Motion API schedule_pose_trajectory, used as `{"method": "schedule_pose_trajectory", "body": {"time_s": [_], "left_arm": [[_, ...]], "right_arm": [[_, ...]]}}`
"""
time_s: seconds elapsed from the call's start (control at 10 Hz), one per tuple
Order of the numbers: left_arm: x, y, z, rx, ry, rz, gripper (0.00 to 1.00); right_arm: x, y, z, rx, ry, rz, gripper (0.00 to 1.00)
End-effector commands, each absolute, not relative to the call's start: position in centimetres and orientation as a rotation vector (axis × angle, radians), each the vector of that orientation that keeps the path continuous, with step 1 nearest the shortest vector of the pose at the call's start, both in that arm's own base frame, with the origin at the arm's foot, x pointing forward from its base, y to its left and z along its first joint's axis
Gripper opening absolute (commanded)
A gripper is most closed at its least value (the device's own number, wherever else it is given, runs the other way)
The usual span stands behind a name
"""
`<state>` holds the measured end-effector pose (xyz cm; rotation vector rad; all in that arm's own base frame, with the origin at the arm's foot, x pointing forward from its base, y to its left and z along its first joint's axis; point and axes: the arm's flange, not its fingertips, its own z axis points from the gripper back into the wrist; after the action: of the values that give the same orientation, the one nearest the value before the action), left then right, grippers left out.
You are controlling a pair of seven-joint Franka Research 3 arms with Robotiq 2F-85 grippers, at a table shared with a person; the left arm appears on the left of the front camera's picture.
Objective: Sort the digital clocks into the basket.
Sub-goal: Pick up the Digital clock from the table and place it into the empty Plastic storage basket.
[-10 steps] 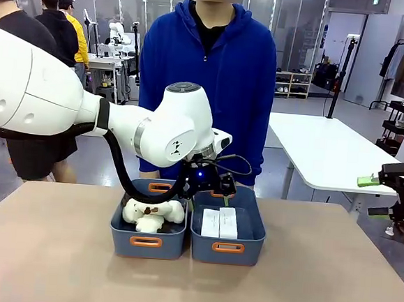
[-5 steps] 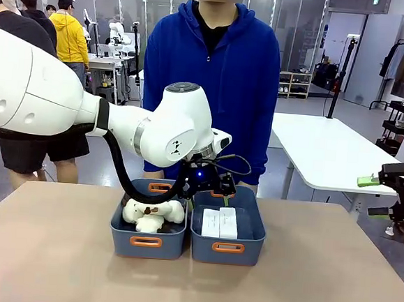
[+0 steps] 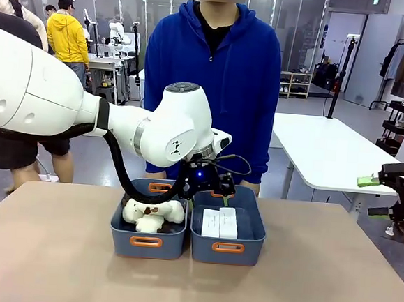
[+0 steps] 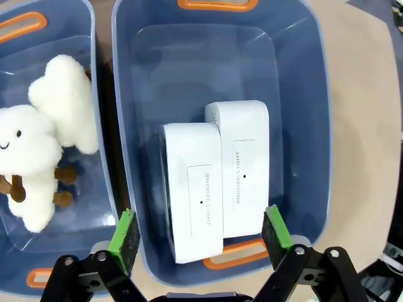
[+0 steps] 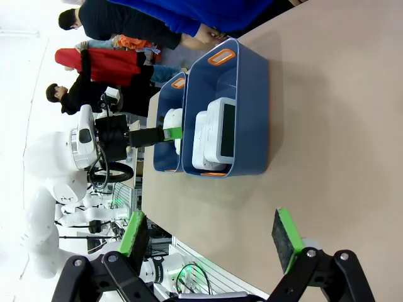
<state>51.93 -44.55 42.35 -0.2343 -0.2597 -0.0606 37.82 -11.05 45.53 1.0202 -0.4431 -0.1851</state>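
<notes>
- Lying side by side and touching, the two clocks rested flat inside the basket, their printed labels up; one sat slightly nearer the claw than the other.
- The left claw hung above the basket with its green pads spread apart and holding nothing; the clocks lay toward 12 o'clock from it, between the lines of its two fingers.
- At 9 o'clock of the basket, touching it, a second bin held cream plush toys.
- The right claw stood off the table's 3 o'clock edge, fingers wide apart and empty, well away from the clocks.
- A person in a blue hoodie stood at the far side.
</notes>
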Motion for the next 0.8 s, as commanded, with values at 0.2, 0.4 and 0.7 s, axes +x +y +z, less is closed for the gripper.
{"method": "schedule_pose_trajectory", "body": {"time_s": [0.2, 0.4, 0.7], "left_arm": [[52.1, -35.2, 48.8, -0.498, -0.179, -0.218, 1.00], [50.4, -27.2, 50.9, -0.651, -0.161, -0.223, 1.00], [47.1, -15.2, 51.0, -0.905, -0.242, -0.154, 1.00]], "right_arm": [[37.8, -11.2, 45.6, 1.022, -0.444, -0.175, 1.00], [37.8, -11.2, 45.6, 1.022, -0.444, -0.175, 1.00], [37.8, -11.2, 45.6, 1.022, -0.444, -0.175, 1.00]]}}
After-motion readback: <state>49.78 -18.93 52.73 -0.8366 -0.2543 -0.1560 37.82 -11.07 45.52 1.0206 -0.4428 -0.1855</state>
